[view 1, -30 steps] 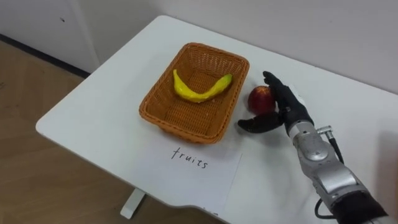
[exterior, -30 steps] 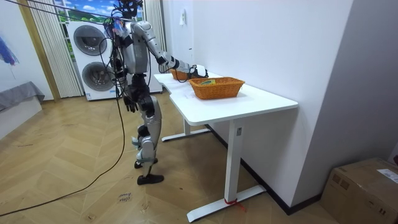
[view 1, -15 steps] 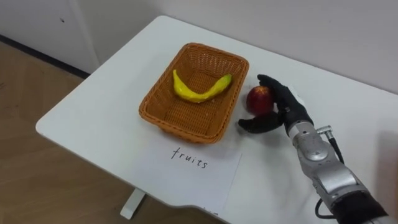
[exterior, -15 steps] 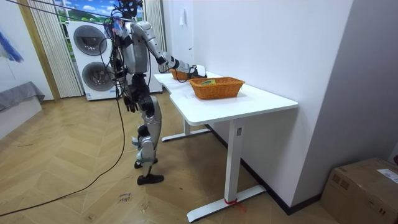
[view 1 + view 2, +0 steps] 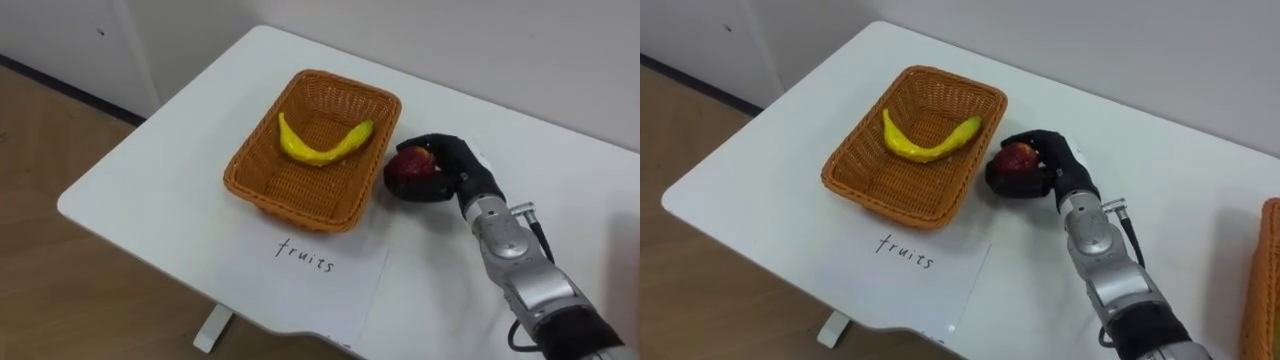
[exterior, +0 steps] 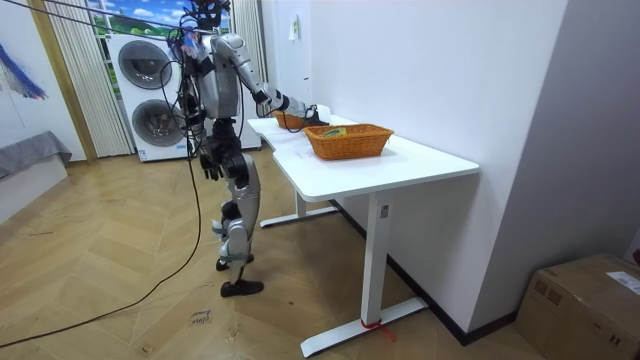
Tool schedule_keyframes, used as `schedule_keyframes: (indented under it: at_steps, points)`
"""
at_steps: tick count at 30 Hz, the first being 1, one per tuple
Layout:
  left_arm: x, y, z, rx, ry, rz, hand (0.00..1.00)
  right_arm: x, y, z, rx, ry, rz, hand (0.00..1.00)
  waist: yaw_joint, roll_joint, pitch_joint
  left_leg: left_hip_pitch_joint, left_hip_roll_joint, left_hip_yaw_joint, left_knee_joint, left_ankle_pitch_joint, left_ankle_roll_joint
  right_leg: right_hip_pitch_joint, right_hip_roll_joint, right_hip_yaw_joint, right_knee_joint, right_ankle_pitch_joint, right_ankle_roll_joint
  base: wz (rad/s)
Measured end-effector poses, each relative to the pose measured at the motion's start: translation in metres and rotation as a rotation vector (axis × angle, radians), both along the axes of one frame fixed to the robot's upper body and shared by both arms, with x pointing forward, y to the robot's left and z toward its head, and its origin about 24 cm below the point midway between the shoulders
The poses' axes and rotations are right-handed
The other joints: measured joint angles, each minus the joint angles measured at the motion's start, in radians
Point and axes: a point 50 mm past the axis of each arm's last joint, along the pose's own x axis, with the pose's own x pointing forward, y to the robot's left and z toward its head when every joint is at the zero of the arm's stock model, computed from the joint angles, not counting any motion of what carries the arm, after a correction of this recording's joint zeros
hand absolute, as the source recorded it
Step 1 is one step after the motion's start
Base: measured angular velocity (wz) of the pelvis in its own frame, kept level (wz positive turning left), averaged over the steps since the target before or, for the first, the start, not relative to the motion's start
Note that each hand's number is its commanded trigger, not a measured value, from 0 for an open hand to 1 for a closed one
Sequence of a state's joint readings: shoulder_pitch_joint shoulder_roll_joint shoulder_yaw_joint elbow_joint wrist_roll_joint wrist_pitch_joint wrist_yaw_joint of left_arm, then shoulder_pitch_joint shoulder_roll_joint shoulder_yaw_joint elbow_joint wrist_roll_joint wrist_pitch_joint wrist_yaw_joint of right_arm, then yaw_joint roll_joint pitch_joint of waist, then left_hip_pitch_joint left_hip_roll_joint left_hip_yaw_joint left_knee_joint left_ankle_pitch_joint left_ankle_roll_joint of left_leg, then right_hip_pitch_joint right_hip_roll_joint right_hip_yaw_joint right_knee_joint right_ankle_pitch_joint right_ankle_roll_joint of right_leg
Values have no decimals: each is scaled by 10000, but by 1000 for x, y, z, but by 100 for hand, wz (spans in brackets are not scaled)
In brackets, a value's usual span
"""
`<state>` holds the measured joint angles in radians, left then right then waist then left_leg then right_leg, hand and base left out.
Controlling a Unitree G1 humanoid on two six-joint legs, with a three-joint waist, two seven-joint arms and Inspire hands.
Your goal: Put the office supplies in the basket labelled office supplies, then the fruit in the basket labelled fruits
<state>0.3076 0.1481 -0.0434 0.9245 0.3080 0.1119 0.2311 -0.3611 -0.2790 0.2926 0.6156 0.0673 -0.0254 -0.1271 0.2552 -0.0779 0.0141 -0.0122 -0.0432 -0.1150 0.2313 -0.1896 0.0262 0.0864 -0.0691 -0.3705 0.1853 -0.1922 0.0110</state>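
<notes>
- Handwritten in dark pen on a white paper sheet (image 5: 310,270): the single word "fruits".
- Lying flat on the white tabletop (image 5: 150,190), that sheet, just in front of the fruit basket (image 5: 255,190) and reaching the near edge.
- Woven, orange-brown and rectangular, with one yellow banana (image 5: 320,148) curved across its floor, green at one tip.
- Red apple (image 5: 408,165): round, dark red with a paler patch near the top, close beside the fruit basket's right wall, outside it.
- Clasped around the apple, the black right hand (image 5: 455,165): fingers (image 5: 436,143) curled over the top and far side, thumb hooked under the near side, the red skin showing between them.
- Impossible to tell whether the apple touches the tabletop or sits just clear of it.
- At the right edge of the right eye view, the rim of a second woven basket (image 5: 1265,270).
- In the room view, standing upright at the table's long front side, right arm stretched out over it, left hand (image 6: 208,165) hanging by the hip.
</notes>
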Motion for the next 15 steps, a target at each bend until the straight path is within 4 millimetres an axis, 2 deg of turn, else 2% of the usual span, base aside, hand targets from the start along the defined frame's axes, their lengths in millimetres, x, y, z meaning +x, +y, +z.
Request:
schedule_keyframes:
  at_steps: [8, 15]
  points:
    - [1, 2, 0, 73, 31, 106, 0, 0, 0, -1, -109, 63, 87, 100, -2, -40, -25, 17, 5, 29, -120, 0, 0, -11, 1, -7, -8, 0, 0, 0]
    - [1, 11, 3, 284, -88, 501, 0, -5, 0, 0, -368, 37, 550, 100, -106, -74, -55, 63, 4, 29, -116, 5, 6, 43, 1, 32, -17, 0, 2, 0]
